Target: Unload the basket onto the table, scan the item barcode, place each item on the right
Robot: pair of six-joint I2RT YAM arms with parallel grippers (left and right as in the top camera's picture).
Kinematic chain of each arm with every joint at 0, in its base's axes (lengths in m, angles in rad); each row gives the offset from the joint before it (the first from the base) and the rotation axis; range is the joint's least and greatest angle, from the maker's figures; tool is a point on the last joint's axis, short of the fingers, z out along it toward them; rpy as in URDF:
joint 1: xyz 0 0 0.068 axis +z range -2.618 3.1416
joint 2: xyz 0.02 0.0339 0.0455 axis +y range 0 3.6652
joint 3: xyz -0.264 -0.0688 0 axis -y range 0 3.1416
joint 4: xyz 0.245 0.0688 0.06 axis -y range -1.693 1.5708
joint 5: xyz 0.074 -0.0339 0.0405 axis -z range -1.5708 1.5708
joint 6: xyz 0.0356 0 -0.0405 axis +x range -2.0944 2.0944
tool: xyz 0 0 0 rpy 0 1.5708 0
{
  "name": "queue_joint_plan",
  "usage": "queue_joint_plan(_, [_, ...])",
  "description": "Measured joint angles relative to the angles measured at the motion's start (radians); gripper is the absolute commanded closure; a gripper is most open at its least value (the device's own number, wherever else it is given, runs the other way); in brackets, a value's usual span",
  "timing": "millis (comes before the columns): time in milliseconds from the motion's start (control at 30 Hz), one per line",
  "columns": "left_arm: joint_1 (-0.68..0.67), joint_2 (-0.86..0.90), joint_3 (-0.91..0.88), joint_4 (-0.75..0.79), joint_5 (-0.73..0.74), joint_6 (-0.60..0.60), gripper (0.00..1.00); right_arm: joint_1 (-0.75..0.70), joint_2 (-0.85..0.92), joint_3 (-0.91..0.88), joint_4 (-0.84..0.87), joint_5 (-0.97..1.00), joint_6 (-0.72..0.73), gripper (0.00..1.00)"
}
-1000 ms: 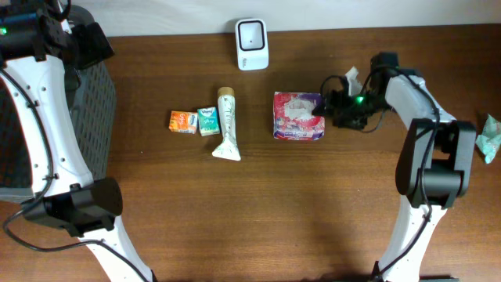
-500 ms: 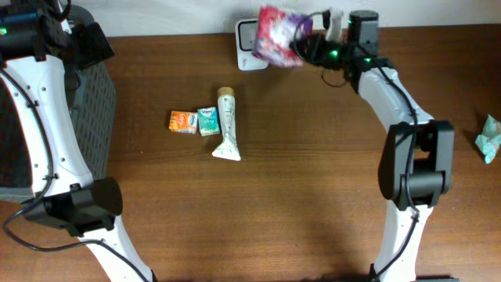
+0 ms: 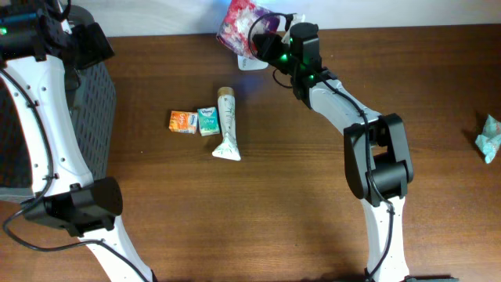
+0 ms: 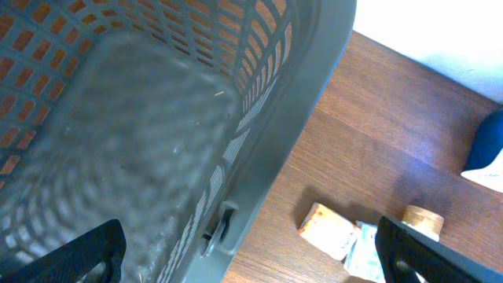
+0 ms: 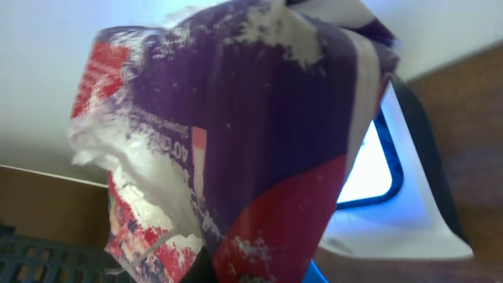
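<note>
The right gripper [image 3: 264,31] is pinching the pack [image 3: 237,17] by its wrap. The pack hangs in the air at the far edge of the bench [image 3: 313,196], just over the scanner [image 5: 393,196], whose window shines white. The left gripper [image 4: 251,255] is spread wide above the basket [image 4: 141,118]. Two boxes [image 3: 182,121] and a tube [image 3: 226,125] lie on the bench.

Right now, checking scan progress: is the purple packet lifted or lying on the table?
Lifted: the right gripper, shut on it, holds the packet over the scanner.
</note>
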Motion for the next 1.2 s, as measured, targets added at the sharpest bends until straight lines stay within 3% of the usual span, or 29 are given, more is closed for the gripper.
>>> queue_joint_plan(333, [0.0, 0.0, 0.0, 0.0, 0.0, 0.0, 0.01, -0.024, 0.0, 0.071, -0.045, -0.088, -0.011, 0.96])
queue_joint_plan(500, [0.0, 0.0, 0.0, 0.0, 0.0, 0.0, 0.01, -0.025, 0.001, 0.093, -0.27, -0.055, -0.013, 0.96])
queue_joint_plan(667, [0.0, 0.0, 0.0, 0.0, 0.0, 0.0, 0.01, -0.069, -0.01, 0.096, -0.175, -0.146, -0.031, 0.96])
queue_joint_plan(833, [0.0, 0.0, 0.0, -0.001, -0.001, 0.0, 0.01, -0.359, -0.188, 0.117, -0.528, -0.123, -0.063, 0.96])
queue_joint_plan(900, [0.0, 0.0, 0.0, 0.0, 0.0, 0.0, 0.01, -0.554, -0.196, 0.127, -0.769, -0.087, -0.03, 0.96])
queue_joint_plan(1033, [0.0, 0.0, 0.0, 0.0, 0.0, 0.0, 0.01, -0.838, -0.193, 0.122, -1.047, 0.074, -0.003, 0.96])
queue_joint_plan(1067, [0.0, 0.0, 0.0, 0.0, 0.0, 0.0, 0.01, -0.875, -0.193, 0.122, -1.076, 0.121, -0.007, 0.92])
queue_joint_plan(1100, [0.0, 0.0, 0.0, 0.0, 0.0, 0.0, 0.01, -0.908, -0.193, 0.122, -1.092, 0.165, -0.024, 0.81])
queue_joint_plan(1133, [0.001, 0.0, 0.0, 0.0, 0.0, 0.0, 0.01, -0.926, -0.193, 0.122, -1.084, 0.188, -0.068, 0.58])
queue_joint_plan(1167, [0.002, 0.0, 0.0, 0.0, 0.0, 0.0, 0.01, -0.934, -0.193, 0.122, -1.084, 0.199, -0.107, 0.26])
queue_joint_plan(1200, [0.002, 0.0, 0.0, 0.0, 0.0, 0.0, 0.01, -0.935, -0.193, 0.122, -1.081, 0.207, -0.158, 0.08])
